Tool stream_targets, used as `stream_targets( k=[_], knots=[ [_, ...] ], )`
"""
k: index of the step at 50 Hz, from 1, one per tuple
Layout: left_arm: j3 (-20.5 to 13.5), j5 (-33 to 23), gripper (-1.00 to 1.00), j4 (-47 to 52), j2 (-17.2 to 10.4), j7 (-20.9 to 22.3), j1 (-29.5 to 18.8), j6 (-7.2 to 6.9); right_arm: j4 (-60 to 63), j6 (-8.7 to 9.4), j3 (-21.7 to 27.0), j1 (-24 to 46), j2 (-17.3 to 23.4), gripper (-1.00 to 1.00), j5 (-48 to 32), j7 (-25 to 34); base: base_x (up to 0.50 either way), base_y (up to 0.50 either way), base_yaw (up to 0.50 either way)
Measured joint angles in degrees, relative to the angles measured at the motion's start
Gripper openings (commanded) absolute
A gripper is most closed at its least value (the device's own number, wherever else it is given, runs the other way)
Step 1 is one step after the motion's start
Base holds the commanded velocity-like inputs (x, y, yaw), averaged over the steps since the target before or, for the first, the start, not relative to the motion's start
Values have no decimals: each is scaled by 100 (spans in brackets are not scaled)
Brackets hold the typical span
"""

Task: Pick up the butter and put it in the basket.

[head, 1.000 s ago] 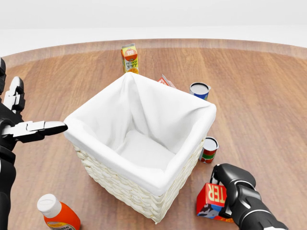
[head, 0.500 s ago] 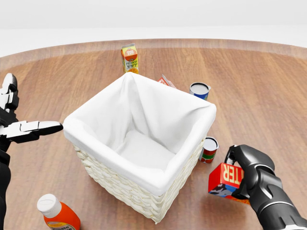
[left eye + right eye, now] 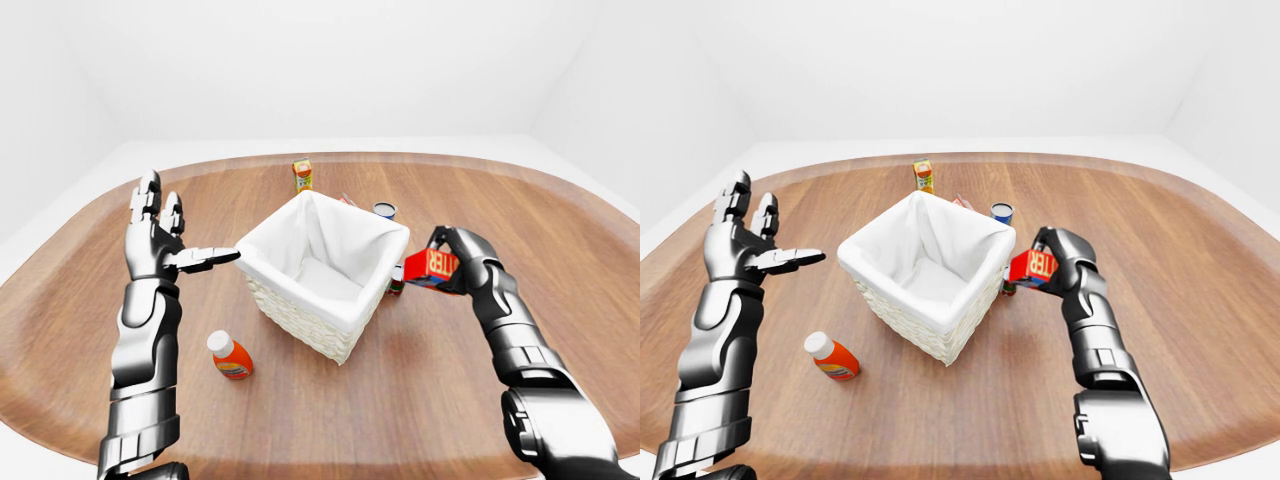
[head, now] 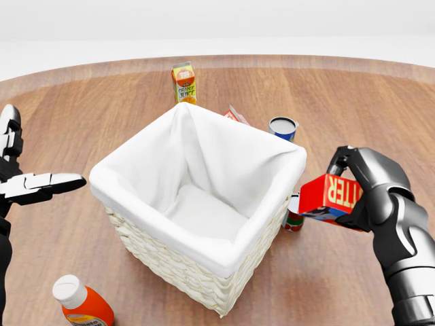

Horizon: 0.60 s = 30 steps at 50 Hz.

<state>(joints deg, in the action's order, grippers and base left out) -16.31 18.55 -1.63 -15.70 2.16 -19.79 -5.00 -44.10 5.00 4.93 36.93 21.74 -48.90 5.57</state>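
One basket (image 4: 170,261), one butter box (image 4: 331,195), one juice carton (image 4: 183,82), two cans, one bottle (image 4: 81,303) and one small red-and-white pack (image 4: 234,115) show on the wooden table (image 4: 380,115).

The right hand (image 4: 370,187) holds the butter clear of the table, fingers closed round its right end. The box is red, tilted, with white letters "TTER" readable on its face; the rest of the word is hidden. It hangs just right of the basket's right corner, outside the rim, near rim height.

The left hand (image 3: 160,240) is wide, fingers upright and the thumb (image 4: 47,182) pointing toward the basket's left corner, not touching it and holding nothing.

The basket is white wicker with a white cloth liner (image 4: 204,176); nothing shows inside it.

The carton, well beyond the basket from both hands, reads "ORANGE JUICE". The blue can (image 4: 282,127) stands up-left of the right hand; its label cannot be read. The red-and-green can (image 4: 293,216) sits just below and left of the butter, partly hidden by it and by the basket. The orange bottle with a white cap lies below the left hand in the head view; its label is too small to read.
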Motion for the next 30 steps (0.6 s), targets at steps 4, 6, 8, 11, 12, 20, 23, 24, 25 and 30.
stream_targets(
  k=[4,6,8,11,12,20,23,24,25,30],
  knots=[
    [1,-3,100,-12,5,4,8,0,186,0,74,72,23,-100,151,-74,0,0,0],
    [0,1,100,-8,5,0,9,0,263,0,106,111,30,-100,232,-132,0,0,0],
    [-2,5,100,1,2,-5,6,0,336,0,134,152,37,-100,314,-193,0,0,0],
    [-7,9,100,-5,0,-6,6,0,454,0,168,209,45,-100,437,-271,0,0,0],
    [-9,9,100,-12,1,-3,8,0,494,0,178,226,46,-100,475,-293,0,0,0],
    [-26,36,100,-62,-12,-6,4,0,641,0,214,399,40,-100,772,-488,0,0,0],
    [-31,46,100,-84,-15,-7,9,0,660,0,209,461,27,-100,855,-566,0,0,0],
    [-32,48,100,-88,-16,-8,10,0,670,0,205,479,21,-100,878,-589,0,0,0],
    [-33,50,100,-94,-17,-8,13,0,682,0,200,497,13,-100,898,-610,0,0,0],
    [-39,61,100,-122,-18,-7,27,0,767,0,175,583,-35,-100,972,-702,0,0,0]
  ],
)
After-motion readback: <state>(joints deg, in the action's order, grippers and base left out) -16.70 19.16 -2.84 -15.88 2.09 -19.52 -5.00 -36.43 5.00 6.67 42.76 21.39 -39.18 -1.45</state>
